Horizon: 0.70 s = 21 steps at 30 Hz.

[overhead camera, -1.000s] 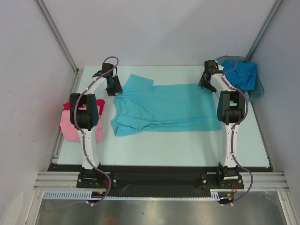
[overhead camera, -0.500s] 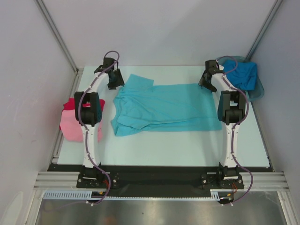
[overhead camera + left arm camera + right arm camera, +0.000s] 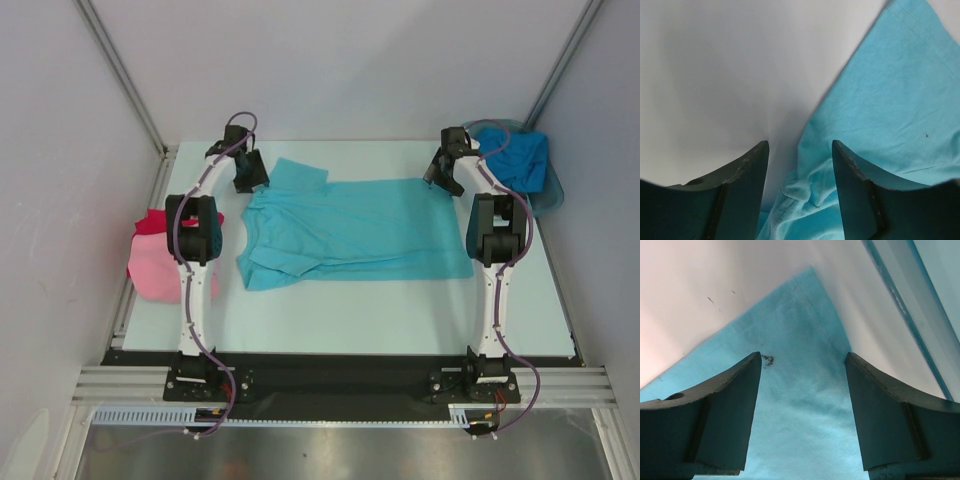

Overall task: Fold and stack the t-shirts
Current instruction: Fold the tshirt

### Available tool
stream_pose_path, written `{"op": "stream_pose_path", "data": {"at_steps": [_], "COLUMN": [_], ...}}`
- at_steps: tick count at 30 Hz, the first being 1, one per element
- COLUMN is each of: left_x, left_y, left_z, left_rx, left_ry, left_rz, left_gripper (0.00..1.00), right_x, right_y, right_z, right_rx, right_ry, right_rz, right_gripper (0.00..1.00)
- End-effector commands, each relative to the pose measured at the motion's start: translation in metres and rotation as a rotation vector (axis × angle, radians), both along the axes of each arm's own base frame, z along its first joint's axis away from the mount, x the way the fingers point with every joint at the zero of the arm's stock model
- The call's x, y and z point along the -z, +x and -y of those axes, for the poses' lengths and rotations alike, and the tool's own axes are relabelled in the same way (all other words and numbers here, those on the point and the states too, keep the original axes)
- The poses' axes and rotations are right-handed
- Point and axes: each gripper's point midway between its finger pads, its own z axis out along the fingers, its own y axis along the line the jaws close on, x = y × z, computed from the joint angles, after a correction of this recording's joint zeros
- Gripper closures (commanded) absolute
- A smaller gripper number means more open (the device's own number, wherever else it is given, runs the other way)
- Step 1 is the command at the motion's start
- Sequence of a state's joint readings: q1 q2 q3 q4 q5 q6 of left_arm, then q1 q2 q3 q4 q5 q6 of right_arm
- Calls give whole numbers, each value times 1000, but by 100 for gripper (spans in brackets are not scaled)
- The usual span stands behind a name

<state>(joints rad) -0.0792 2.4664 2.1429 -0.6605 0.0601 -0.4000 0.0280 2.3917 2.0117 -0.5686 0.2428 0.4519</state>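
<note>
A turquoise t-shirt [image 3: 350, 232] lies spread across the table, its collar end rumpled at the left. My left gripper [image 3: 250, 180] is open at the shirt's far left edge; in its wrist view a bunched fold of the turquoise t-shirt [image 3: 805, 200] lies between the spread fingers [image 3: 747, 185], not pinched. My right gripper [image 3: 436, 177] is open over the shirt's far right corner, flat turquoise cloth [image 3: 800, 405] showing between its fingers [image 3: 880, 410]. A pink t-shirt [image 3: 155, 268] lies folded on a red t-shirt [image 3: 150, 220] at the left table edge. A deeper blue t-shirt [image 3: 515, 160] sits in the tub.
A grey translucent tub [image 3: 550, 195] stands at the far right corner, just beyond the right gripper. Metal frame rails run along the table's left side [image 3: 145, 230] and meet at the back corners. White walls close in the back and sides.
The left gripper has opened and drawn back toward the far left edge of the turquoise shirt, and its arm has straightened. The right arm and the shirts have stayed put.
</note>
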Motion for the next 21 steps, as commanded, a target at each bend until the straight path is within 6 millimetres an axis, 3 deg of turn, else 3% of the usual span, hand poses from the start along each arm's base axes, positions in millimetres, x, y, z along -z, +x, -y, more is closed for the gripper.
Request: {"op": "stream_pose_path", "data": {"at_steps": [1,2,8,15,21], "left_x": [-16,-17,-24,-22,-21], "left_y": [7,7,8,3,-4], "left_z": [8,10,13,13,15], "left_rx": [16,24,38,46,47], "left_ry": [-43,-51,-65,-68,-73], "left_rz": [35,38,52,49,38], "left_gripper": [41,41,42,46,47], "right_x": [-21,-19,-17,-5,-10], "right_y": [7,6,3,4,4], "right_z": [14,32,49,46,47], "right_rx": [26,56,100,97,113], "right_ry": [-13,-24,-89,-76,-102], "right_rz": [47,42,14,-3,-6], "right_gripper": [27,27,27,27,27]}}
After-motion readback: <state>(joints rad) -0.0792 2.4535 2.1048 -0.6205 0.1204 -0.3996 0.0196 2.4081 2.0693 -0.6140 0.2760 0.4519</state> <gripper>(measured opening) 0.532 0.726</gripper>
